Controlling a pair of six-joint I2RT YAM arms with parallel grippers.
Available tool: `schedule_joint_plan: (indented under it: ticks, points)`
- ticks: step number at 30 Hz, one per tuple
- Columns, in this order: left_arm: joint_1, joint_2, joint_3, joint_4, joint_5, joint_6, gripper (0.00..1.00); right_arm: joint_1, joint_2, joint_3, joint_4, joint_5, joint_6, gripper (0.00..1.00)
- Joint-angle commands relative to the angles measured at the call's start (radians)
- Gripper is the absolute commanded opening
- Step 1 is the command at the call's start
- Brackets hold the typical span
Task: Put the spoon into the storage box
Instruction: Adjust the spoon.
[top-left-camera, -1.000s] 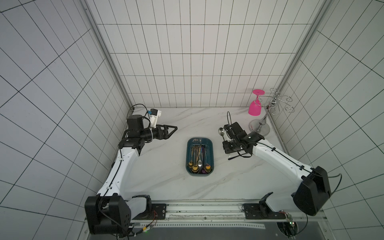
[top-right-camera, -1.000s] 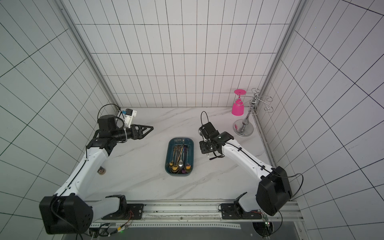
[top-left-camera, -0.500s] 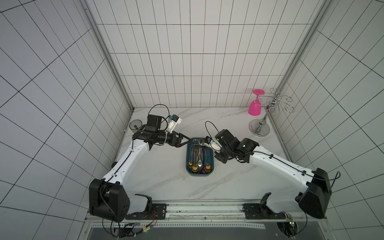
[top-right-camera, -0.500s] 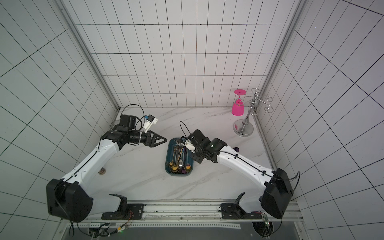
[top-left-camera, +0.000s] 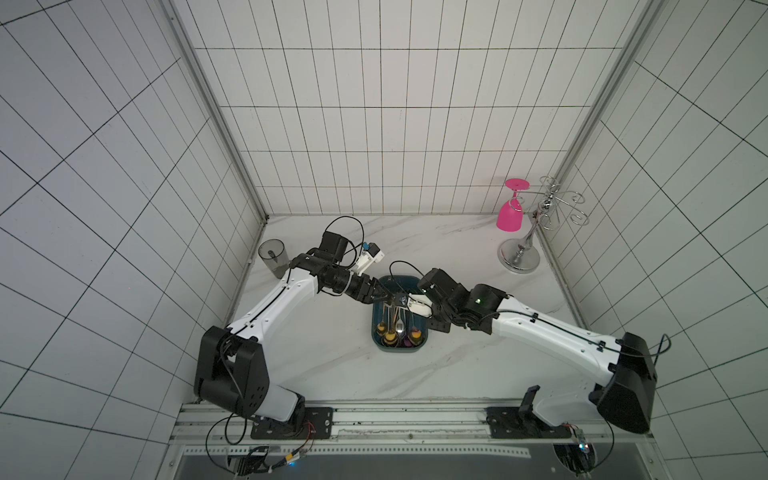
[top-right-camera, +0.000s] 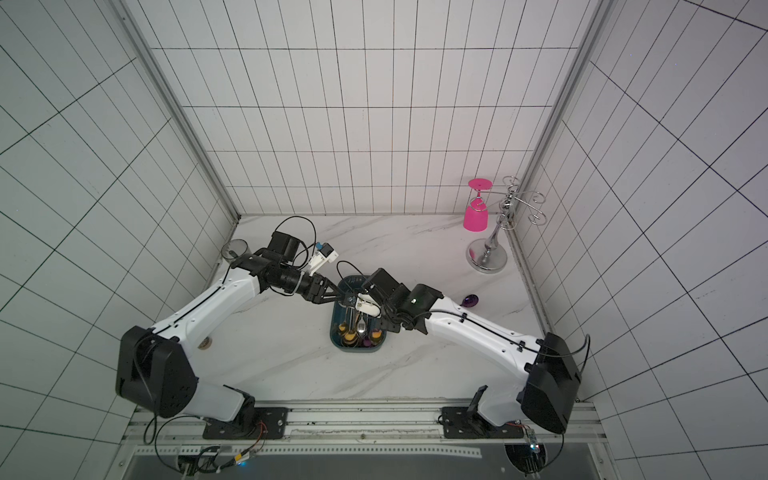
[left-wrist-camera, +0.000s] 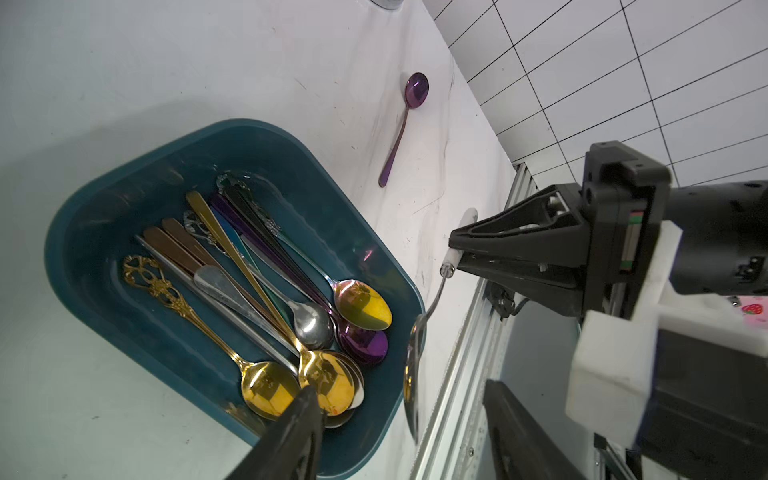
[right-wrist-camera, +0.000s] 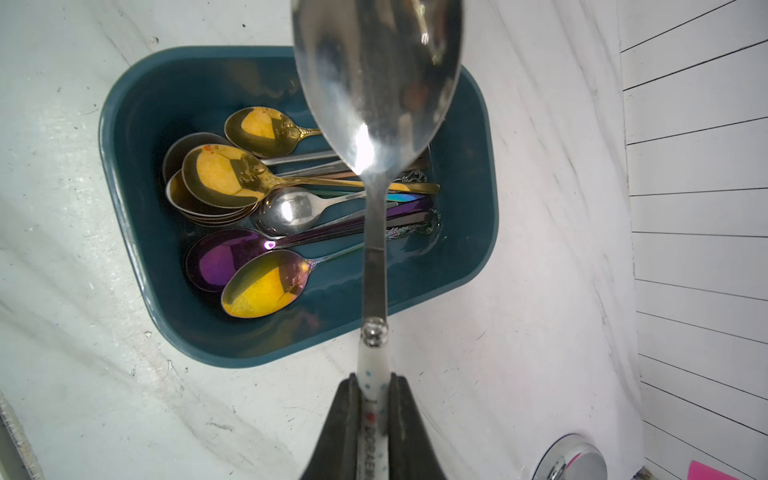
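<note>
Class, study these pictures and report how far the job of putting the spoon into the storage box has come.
Done: several spoons already lie in the storage box. In hand: the right tool is shut on a white-handled spoon, held over the box; the left tool stands open around its bowl. Left: this spoon must be set down in the box, and a purple spoon lies on the table outside it.

I read just one print: "DORAE", cut off at the frame edge, along the white handle of the spoon (right-wrist-camera: 375, 232)
</note>
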Motion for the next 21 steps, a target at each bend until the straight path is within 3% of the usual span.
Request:
schedule_joint_plan:
  ticks: [1,5,13,17,21]
  points:
    - [-0.018,-0.005,0.007,-0.003,-0.001,0.018,0.54,0.013,-0.026,0.057,0.022,0.011,-0.016,0.00]
    - [-0.030,-0.004,-0.004,0.004,0.003,0.019,0.41,0.014,-0.027,0.053,0.039,0.018,-0.021,0.00]
    - [-0.041,-0.012,-0.012,0.010,0.011,0.015,0.01,0.018,-0.032,0.052,0.061,0.039,-0.012,0.00]
    - [-0.041,-0.034,-0.020,0.018,0.002,0.012,0.00,0.019,-0.039,0.059,0.060,0.059,0.007,0.02]
    - [-0.029,-0.072,-0.057,0.103,0.012,-0.061,0.00,0.019,-0.069,0.048,0.088,0.067,0.054,0.22]
